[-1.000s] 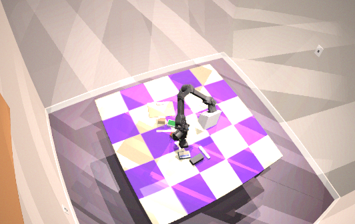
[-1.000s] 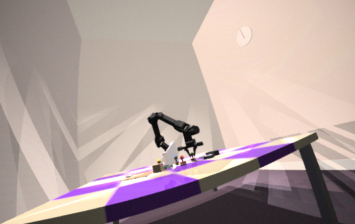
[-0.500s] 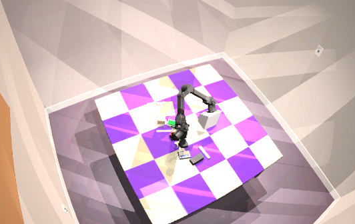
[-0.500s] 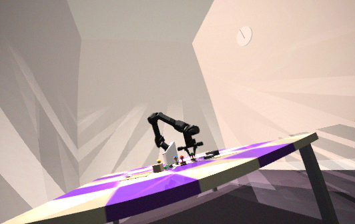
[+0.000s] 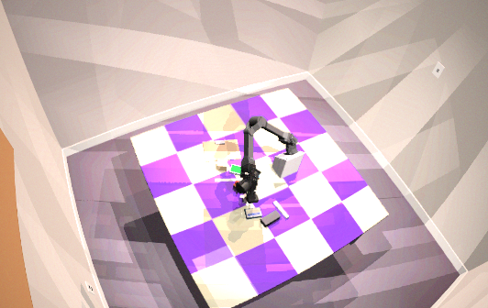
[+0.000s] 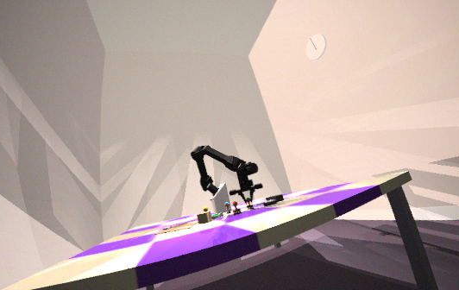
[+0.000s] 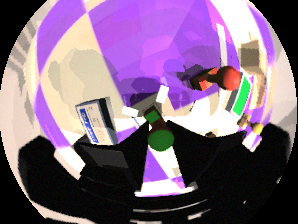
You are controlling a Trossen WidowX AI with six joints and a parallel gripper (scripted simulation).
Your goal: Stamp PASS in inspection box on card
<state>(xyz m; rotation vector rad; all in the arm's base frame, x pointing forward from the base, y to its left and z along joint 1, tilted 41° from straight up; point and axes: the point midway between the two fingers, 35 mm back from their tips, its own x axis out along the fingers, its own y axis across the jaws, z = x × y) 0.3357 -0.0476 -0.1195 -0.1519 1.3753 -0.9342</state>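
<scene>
A purple-and-white checked bench (image 5: 338, 192) fills a pale, angular room, seen here from my remote station. Closest under the wrist camera, the gripper (image 6: 247, 198) is clamped on the green-knobbed stamp (image 7: 160, 139), which I take to be the PASS stamp. It hangs upright between the dark fingers, low over the bench; I cannot tell whether its base touches the surface. Just beyond, to one side, lies a small white-topped box with a blue band (image 7: 96, 121), and next to it in the top view sits a dark flat pad (image 5: 270, 219), which I read as the ink pad. Lettering on the stamps and box is too small for me to read. My judgement is that the stamp is picked up and the inking step is in hand. The next move calls for carrying the stamp over the dark pad and pressing it down squarely, without tipping it or brushing the box on the way. Farther off, a red-knobbed stamp (image 7: 222, 78) appears to stand upright, near a green flat tile (image 5: 235, 168). By my count there are four stamps, knobbed green, red, blue (image 6: 227, 204) and yellow (image 6: 205, 209). I also count one dark pad, one blue-banded box, two white bars (image 5: 282, 209), one green tile and one tan sheet (image 5: 220, 147) beyond them.
</scene>
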